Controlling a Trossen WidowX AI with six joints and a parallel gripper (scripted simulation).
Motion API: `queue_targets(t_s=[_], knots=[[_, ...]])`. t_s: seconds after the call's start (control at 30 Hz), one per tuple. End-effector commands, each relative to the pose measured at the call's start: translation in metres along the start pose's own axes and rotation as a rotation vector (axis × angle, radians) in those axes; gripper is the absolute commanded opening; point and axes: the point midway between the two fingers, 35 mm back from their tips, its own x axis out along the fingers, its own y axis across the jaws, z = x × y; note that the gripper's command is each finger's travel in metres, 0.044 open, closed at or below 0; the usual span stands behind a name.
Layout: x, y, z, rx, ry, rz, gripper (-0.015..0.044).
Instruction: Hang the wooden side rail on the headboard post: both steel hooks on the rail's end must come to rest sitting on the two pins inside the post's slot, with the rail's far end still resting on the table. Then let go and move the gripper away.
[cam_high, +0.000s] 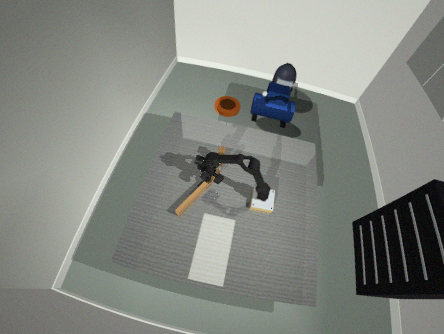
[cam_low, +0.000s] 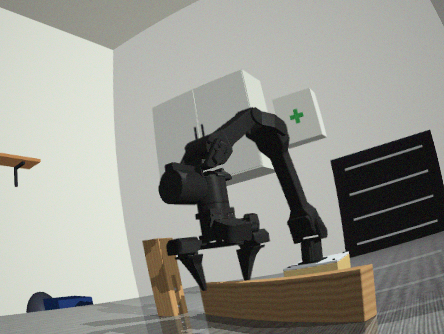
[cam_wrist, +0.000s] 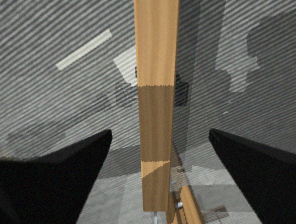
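Observation:
The wooden rail (cam_high: 192, 198) (cam_low: 285, 299) (cam_wrist: 156, 50) stands on its long edge on the striped surface. A steel hook (cam_wrist: 155, 218) shows at its near end in the wrist view, at the bottom. The headboard post (cam_high: 222, 150) (cam_low: 159, 280) (cam_wrist: 191, 206) stands upright beyond that end; a small steel pin (cam_wrist: 179, 205) shows in its slot. The hooks appear apart from the post. My gripper (cam_low: 226, 284) (cam_wrist: 160, 133) is wide open and empty, pointing down. Its fingers are on either side of the rail in the wrist view, with the tips near the rail's top edge in the exterior view.
The arm's base plate (cam_high: 269, 204) (cam_low: 320, 267) is beside the rail. A white rectangle (cam_high: 212, 250) lies in front. An orange ring-shaped object (cam_high: 217, 107) and a blue machine (cam_high: 272, 109) are at the back. A black drawer unit (cam_high: 367, 230) (cam_low: 390, 200) is at the right.

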Motion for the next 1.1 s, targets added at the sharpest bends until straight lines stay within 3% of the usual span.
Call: queue_targets(t_s=[0.0,0.87,1.07], knots=[[0.012,0.002,0.0,-0.002,0.0,0.014,0.044],[0.043,0.005,-0.001,-0.002,-0.001,0.015,0.044],[0.043,0.005,-0.001,-0.002,-0.001,0.015,0.0282]])
